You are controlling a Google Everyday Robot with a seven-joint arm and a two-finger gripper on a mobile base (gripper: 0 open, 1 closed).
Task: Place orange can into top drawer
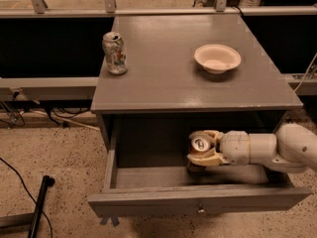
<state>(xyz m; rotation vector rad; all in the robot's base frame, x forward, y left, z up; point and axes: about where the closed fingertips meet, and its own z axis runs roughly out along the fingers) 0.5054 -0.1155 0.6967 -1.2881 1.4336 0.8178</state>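
Observation:
The top drawer (198, 202) of the grey cabinet stands pulled open, its knob (200, 211) on the front panel. My gripper (200, 148) reaches in from the right, inside the drawer, opening around the orange can (200, 145). The can stands upright; its silver top faces up and its dark lower body sits at or just above the drawer floor. The fingers (204, 158) wrap both sides of the can.
A pale dented can (115, 53) stands at the cabinet top's left edge. A white bowl (217, 58) sits at the top's right. My white arm (267, 148) crosses the drawer's right side. A black pole (39, 207) and cables lie on the floor at left.

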